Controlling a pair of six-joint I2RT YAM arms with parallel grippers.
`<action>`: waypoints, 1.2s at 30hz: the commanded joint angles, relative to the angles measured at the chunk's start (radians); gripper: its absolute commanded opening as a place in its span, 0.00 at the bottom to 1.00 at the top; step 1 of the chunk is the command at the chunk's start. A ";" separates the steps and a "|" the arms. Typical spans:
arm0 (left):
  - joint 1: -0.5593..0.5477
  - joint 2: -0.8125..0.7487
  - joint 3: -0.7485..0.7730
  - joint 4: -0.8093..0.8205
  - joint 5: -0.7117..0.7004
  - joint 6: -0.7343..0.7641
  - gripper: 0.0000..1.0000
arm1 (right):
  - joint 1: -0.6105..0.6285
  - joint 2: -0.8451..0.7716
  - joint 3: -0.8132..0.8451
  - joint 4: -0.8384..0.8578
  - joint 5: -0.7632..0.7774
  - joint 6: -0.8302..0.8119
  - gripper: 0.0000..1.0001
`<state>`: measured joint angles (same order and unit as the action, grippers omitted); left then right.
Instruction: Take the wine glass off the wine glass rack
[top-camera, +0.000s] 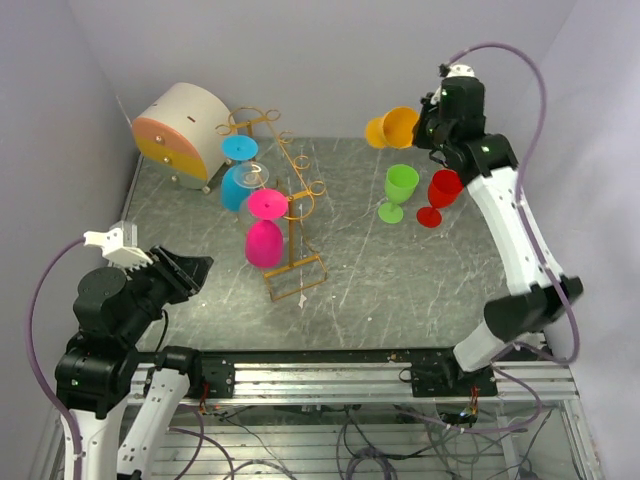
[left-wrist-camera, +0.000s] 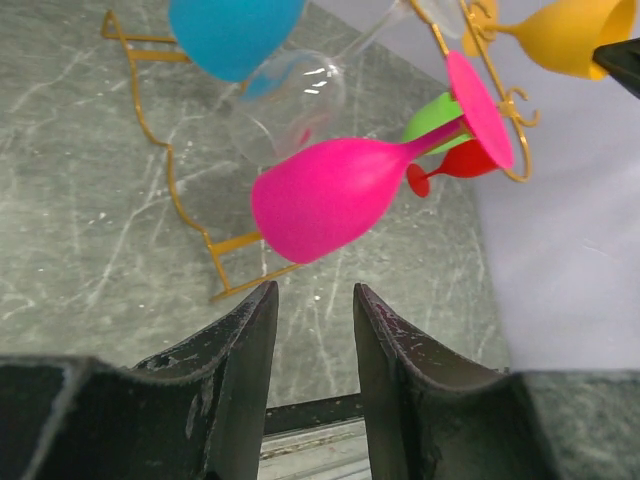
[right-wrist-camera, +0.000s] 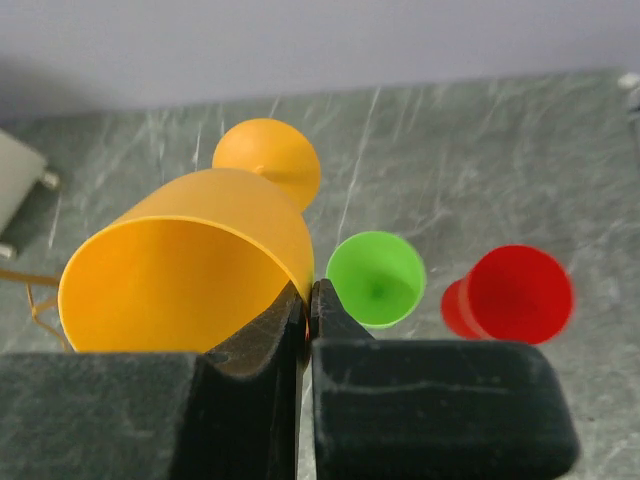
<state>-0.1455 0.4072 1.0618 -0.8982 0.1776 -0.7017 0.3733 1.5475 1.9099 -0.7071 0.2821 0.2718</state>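
The gold wire wine glass rack (top-camera: 290, 215) stands mid-left on the table. A blue glass (top-camera: 238, 180), a clear glass (top-camera: 252, 176) and a pink glass (top-camera: 265, 235) hang on it upside down. My right gripper (top-camera: 425, 128) is shut on the rim of an orange wine glass (top-camera: 393, 128) and holds it in the air at the back, clear of the rack. In the right wrist view its fingers (right-wrist-camera: 322, 310) pinch the orange glass (right-wrist-camera: 190, 270) at the rim. My left gripper (top-camera: 200, 268) is open and empty near the front left, facing the pink glass (left-wrist-camera: 335, 195).
A green glass (top-camera: 399, 189) and a red glass (top-camera: 440, 194) stand upright on the table at the right, below the held glass. A round white-and-orange drum box (top-camera: 180, 135) sits at the back left. Purple walls close in on both sides.
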 joint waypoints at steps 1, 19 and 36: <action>0.004 -0.021 -0.023 -0.003 -0.098 0.062 0.47 | -0.043 0.132 0.022 -0.057 -0.346 0.049 0.00; 0.004 -0.058 -0.160 0.004 -0.154 0.087 0.46 | 0.041 0.408 0.115 -0.252 -0.203 -0.012 0.00; 0.004 -0.049 -0.163 -0.004 -0.148 0.084 0.46 | 0.039 0.449 0.054 -0.225 -0.052 0.017 0.00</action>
<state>-0.1455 0.3546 0.8982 -0.9123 0.0521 -0.6312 0.4206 1.9793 1.9560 -0.9329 0.1814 0.2749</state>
